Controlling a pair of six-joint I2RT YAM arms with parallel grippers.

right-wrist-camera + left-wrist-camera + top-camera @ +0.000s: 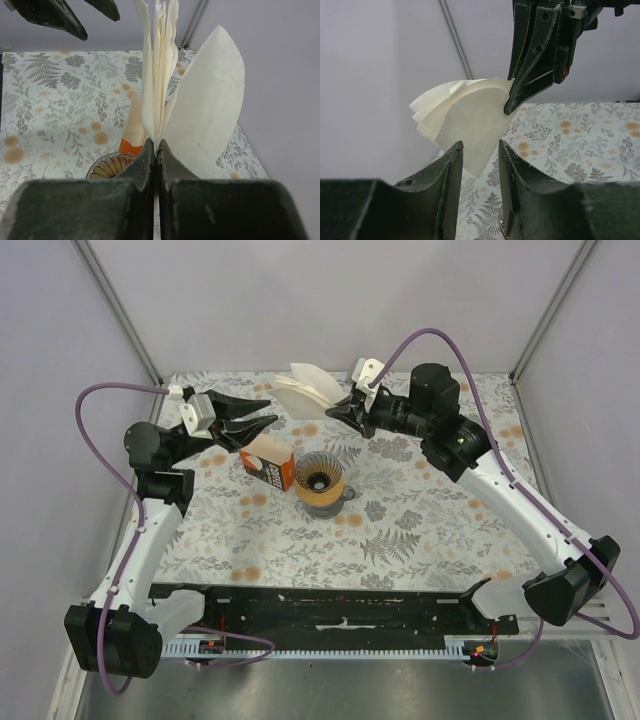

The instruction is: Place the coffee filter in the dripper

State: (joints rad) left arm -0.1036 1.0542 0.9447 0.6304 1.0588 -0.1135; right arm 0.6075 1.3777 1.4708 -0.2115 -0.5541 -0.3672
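My right gripper is shut on the edge of a small bunch of white paper coffee filters and holds them in the air above the table's far side. In the right wrist view one filter sheet splays away from the rest of the bunch above my closed right gripper. My left gripper is open and empty, just left of the filters; they hang just beyond its tips. The grey ribbed dripper stands empty on the table below, also in the right wrist view.
An orange carton lies just left of the dripper, touching or nearly so. The table has a floral cloth. Grey walls and frame posts close in the back and sides. A black rail runs along the near edge.
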